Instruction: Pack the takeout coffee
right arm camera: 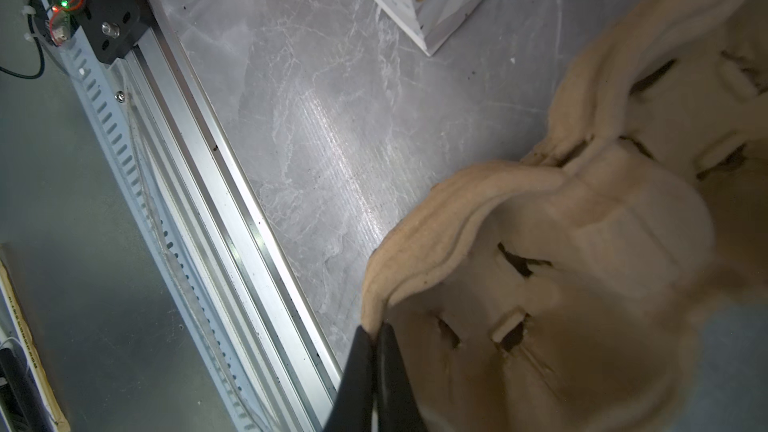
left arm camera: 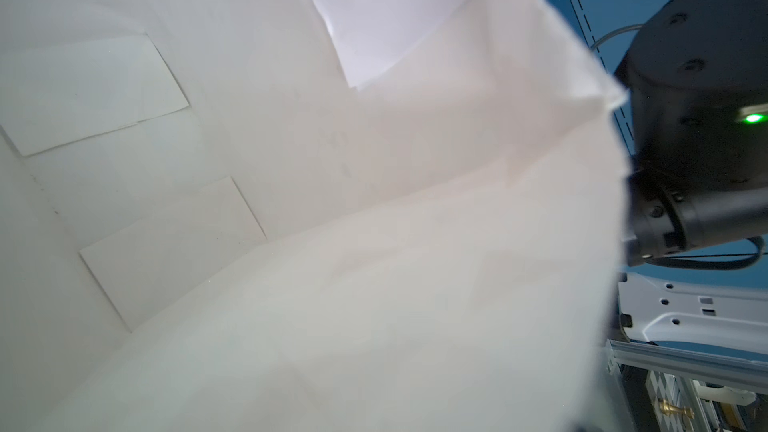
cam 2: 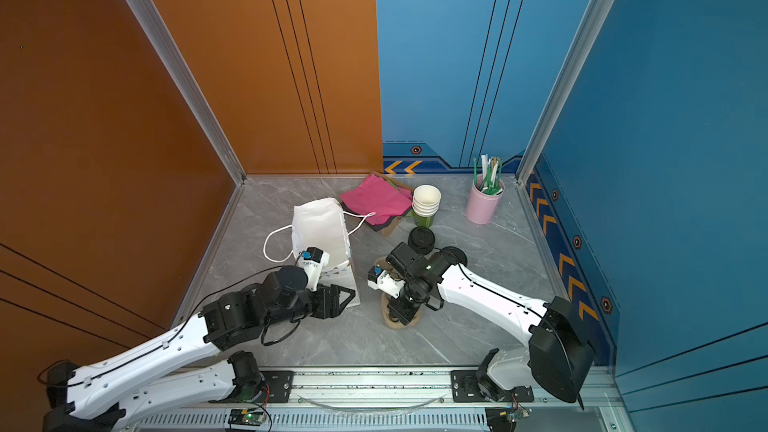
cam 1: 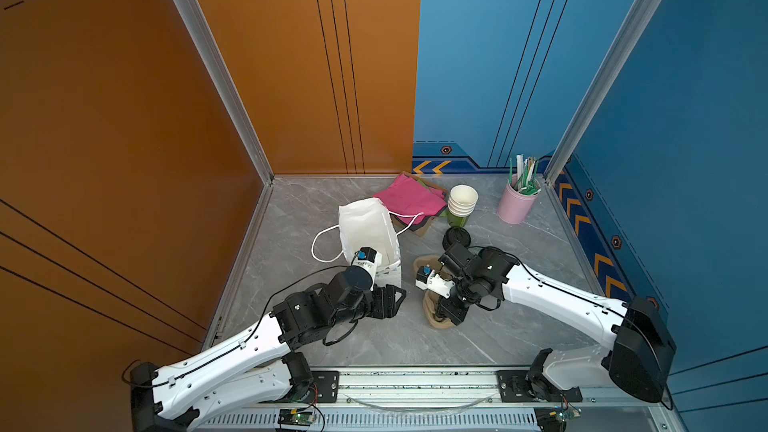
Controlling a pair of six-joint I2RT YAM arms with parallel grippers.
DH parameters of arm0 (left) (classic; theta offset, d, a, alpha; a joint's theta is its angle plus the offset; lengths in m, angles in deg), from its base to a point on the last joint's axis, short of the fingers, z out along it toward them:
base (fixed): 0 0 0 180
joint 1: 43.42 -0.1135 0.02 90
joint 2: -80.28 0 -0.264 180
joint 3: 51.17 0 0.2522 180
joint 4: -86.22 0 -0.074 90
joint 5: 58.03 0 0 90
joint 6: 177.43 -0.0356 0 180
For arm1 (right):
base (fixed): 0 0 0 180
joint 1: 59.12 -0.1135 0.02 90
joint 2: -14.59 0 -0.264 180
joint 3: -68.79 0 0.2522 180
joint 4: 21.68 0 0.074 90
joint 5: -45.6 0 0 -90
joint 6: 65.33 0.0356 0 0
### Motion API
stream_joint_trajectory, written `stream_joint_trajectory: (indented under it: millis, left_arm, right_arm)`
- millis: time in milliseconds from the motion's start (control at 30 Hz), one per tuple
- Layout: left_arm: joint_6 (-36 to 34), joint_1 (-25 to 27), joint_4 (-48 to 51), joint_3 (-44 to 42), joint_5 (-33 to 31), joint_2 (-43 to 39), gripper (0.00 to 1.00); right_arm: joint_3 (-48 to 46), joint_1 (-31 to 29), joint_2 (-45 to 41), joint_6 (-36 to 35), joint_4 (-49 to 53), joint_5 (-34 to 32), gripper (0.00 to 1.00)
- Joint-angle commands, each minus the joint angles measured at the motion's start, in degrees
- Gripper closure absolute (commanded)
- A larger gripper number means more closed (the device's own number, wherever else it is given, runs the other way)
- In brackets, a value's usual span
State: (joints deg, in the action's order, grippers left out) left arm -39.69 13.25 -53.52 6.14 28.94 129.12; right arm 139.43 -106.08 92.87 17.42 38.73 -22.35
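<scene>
The grey marble table carries everything. On its left half is the white paper bag, rope handles loose at its sides. The left gripper is at the bag's near edge, and the left wrist view is filled with the bag's white inside. The left gripper's jaws are partly open.

Just right of the bag lies the beige pulp carrier, partly under the right arm in both top views. The right gripper is pinched tight on the carrier's rim, fingers together with the lip between them.

Behind the bag is a pile of pink sheets. Far right at the back stands a pink holder full of straws. Beside the sheets stand stacked white cups, the lowest green. Just in front of them sit stacked black lids, near the right arm.

The coffee shows in no view, so I cannot tell where it is.
</scene>
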Motion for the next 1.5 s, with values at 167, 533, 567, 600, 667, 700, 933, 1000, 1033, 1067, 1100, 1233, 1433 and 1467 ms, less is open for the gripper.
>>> stream_joint_trajectory:
  millis: [167,533,567,600,667,700,933,1000,1033,1067,1100,1233,1433,1467]
  left_arm:
    - [5.8,3.7,-6.3,-5.2,2.5,0.8,0.30]
    - [5.1,3.3,-6.6,-5.2,0.6,-1.1,0.29]
    - [5.0,3.1,-6.6,-5.2,0.6,-1.2,0.29]
    - [4.9,3.0,-6.6,-5.2,0.7,-1.2,0.29]
    - [4.7,2.6,-6.6,-5.0,0.9,-1.2,0.29]
    - [4.6,2.4,-6.6,-5.0,1.0,-1.2,0.29]
    - [4.2,1.6,-6.5,-4.7,1.3,-1.5,0.29]
    - [4.1,1.4,-6.5,-4.6,1.2,-1.7,0.28]
    - [4.1,1.3,-6.3,-4.6,1.2,-1.8,0.28]
    - [4.0,1.2,-6.4,-4.6,1.2,-1.9,0.28]
    - [3.9,1.1,-6.3,-4.6,1.2,-2.0,0.28]
    - [3.8,0.9,-6.1,-4.4,1.2,-2.2,0.28]
    - [3.8,0.6,-6.1,-4.5,1.3,-2.2,0.28]
    - [3.8,0.6,-6.1,-4.4,1.4,-2.3,0.28]
  right_arm:
    - [1.2,0.1,-2.3,1.2,2.7,-2.6,0.97]
    - [6.0,-1.3,-6.2,0.2,5.0,-10.5,0.98]
    - [6.6,-1.6,-6.2,-0.2,5.5,-11.4,0.98]
    - [7.1,-2.0,-6.1,-0.6,6.1,-12.3,0.98]
    - [8.1,-2.6,-5.8,-1.3,7.0,-13.6,0.98]
    - [8.5,-2.8,-5.6,-1.6,7.3,-14.5,0.98]
    - [11.5,-6.2,-5.7,-3.5,8.2,-24.1,0.98]
    - [11.6,-7.4,-6.4,-4.4,8.1,-26.5,0.98]
    - [11.3,-8.1,-6.8,-4.9,8.0,-27.3,0.98]
    - [10.9,-8.8,-7.0,-5.6,7.8,-28.3,0.97]
    - [9.9,-9.7,-7.2,-6.0,7.7,-29.3,0.96]
    - [5.8,-11.5,-6.7,-7.5,7.1,-30.2,0.92]
    - [0.4,-12.5,-5.8,-9.0,3.4,-29.8,0.91]
    - [0.0,-12.7,-5.7,-9.1,2.9,-29.6,0.90]
